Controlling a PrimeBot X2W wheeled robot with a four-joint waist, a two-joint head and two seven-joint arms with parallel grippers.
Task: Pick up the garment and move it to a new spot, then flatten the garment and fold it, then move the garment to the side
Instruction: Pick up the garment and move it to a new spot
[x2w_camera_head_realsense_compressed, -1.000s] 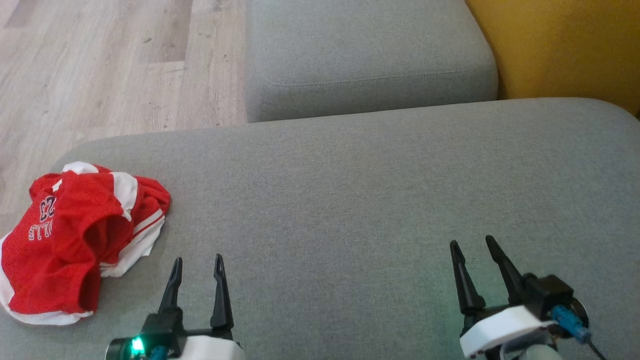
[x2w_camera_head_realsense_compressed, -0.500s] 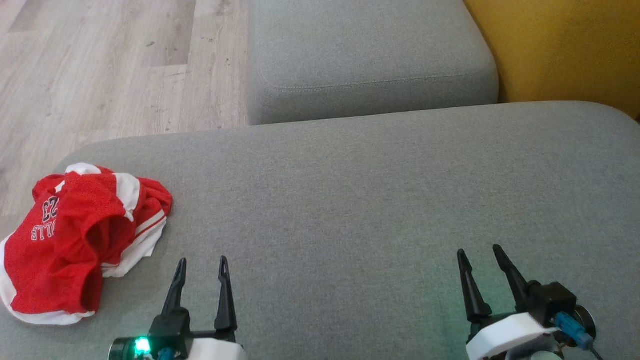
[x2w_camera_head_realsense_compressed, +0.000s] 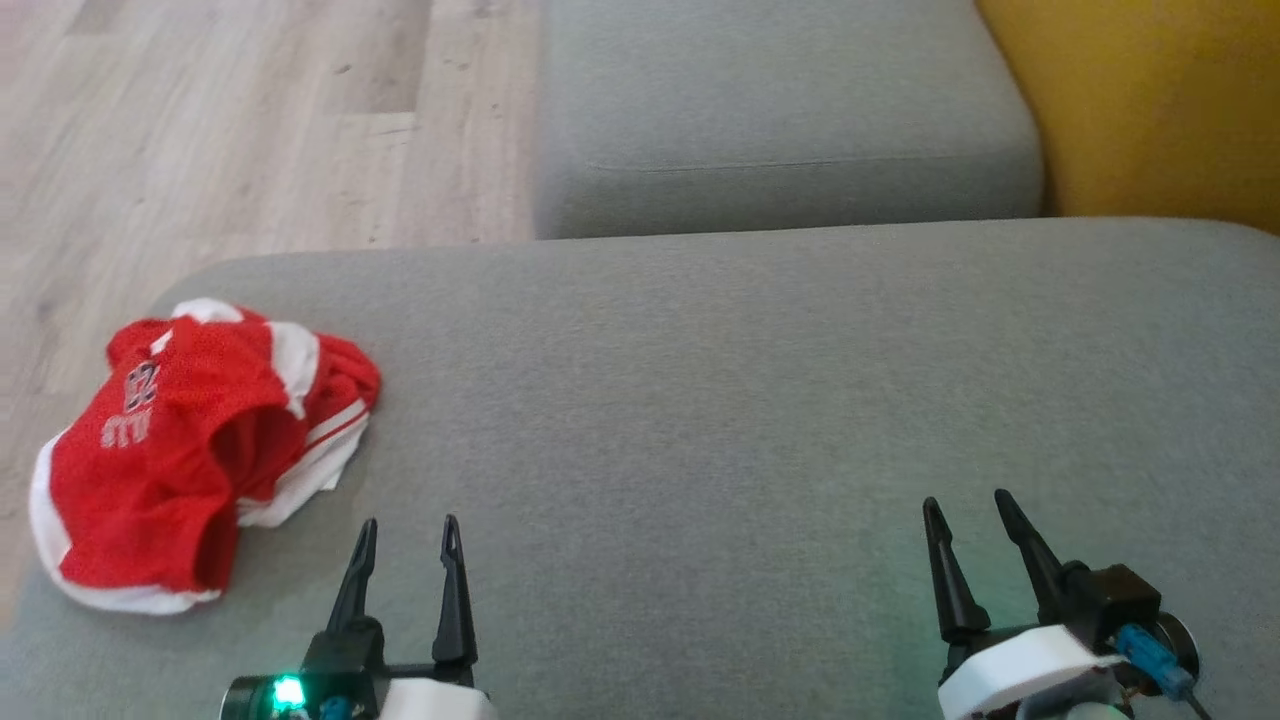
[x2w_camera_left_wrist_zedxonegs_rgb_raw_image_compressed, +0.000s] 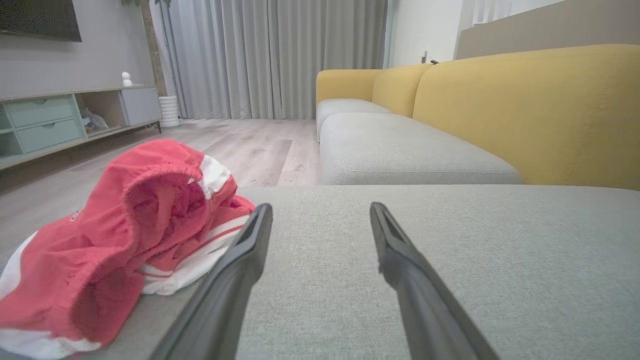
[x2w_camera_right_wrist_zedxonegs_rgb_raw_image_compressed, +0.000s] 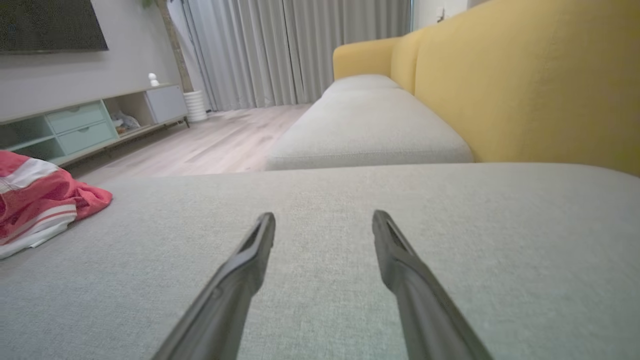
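Observation:
A crumpled red garment (x2w_camera_head_realsense_compressed: 190, 440) with white trim and lettering lies bunched at the left end of the grey sofa cushion (x2w_camera_head_realsense_compressed: 720, 400). It fills the left of the left wrist view as a red heap (x2w_camera_left_wrist_zedxonegs_rgb_raw_image_compressed: 125, 235) and peeks in at the left edge of the right wrist view (x2w_camera_right_wrist_zedxonegs_rgb_raw_image_compressed: 35, 200). My left gripper (x2w_camera_head_realsense_compressed: 410, 525) hovers open low over the cushion, just right of the garment and apart from it. Far to the right, my right gripper (x2w_camera_head_realsense_compressed: 970, 500) is open above bare cushion, holding nothing.
A second grey cushion (x2w_camera_head_realsense_compressed: 780, 110) lies beyond the near one, with a yellow sofa back (x2w_camera_head_realsense_compressed: 1160, 100) along the right. Wooden floor (x2w_camera_head_realsense_compressed: 230, 130) drops away past the cushion's left and far edge. A low media cabinet (x2w_camera_left_wrist_zedxonegs_rgb_raw_image_compressed: 55, 120) and curtains stand across the room.
The whole head picture has shifted right and slightly up, so the camera has moved. The garment lies as before; both grippers stay open in the same pose.

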